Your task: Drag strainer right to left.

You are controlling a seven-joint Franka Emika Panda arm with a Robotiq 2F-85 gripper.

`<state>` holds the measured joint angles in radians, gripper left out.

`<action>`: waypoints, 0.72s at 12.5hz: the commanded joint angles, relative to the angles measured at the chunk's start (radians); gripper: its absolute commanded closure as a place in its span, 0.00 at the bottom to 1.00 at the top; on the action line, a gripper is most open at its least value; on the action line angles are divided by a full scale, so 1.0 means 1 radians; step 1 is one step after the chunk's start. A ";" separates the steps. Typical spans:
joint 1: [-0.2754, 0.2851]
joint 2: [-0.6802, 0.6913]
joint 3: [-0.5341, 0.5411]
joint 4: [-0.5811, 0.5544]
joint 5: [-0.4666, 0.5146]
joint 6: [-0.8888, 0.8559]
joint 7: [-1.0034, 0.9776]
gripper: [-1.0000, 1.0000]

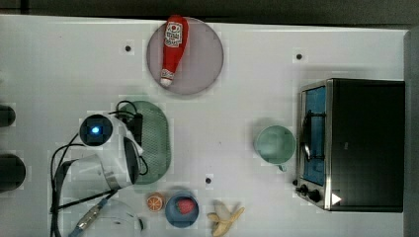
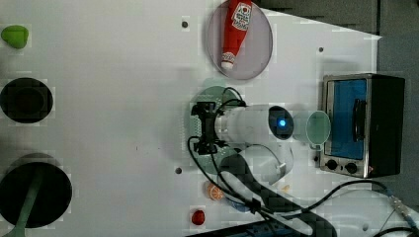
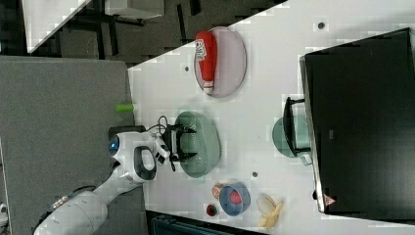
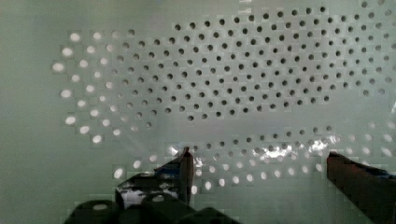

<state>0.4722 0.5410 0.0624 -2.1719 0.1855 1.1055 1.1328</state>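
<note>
Sage-green plastic strainer [image 1: 155, 143] sits on white counter [image 1: 247, 89] w/ splayed, empty pincer [image 3: 185, 143] just over its perforated bowl; prob. light, stiff, slippery — best hooked by inner wall/rim.

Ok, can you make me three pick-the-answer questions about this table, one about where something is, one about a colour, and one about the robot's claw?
1. Where does the ketchup bottle lie?
A. on the round plate
B. inside the mug
C. on the toaster oven

2. What colour is the bowl beside the banana?
A. yellow
B. blue
C. white

3. How is the gripper over the strainer?
A. shut tight
B. holding the mug
C. open

Answers:
1. A, the red bottle rests across the plate in the top view.
2. B, its rim is blue, with something red inside.
3. C, in the wrist view the two fingers stand far apart above the holed strainer.
</note>
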 commanded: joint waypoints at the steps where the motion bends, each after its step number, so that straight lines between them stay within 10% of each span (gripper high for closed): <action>1: 0.045 0.030 0.008 0.082 0.023 -0.045 0.057 0.00; 9: 0.135 0.104 0.008 0.207 0.087 -0.049 0.131 0.00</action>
<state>0.5742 0.6255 0.0647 -2.0195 0.2451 1.0654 1.1904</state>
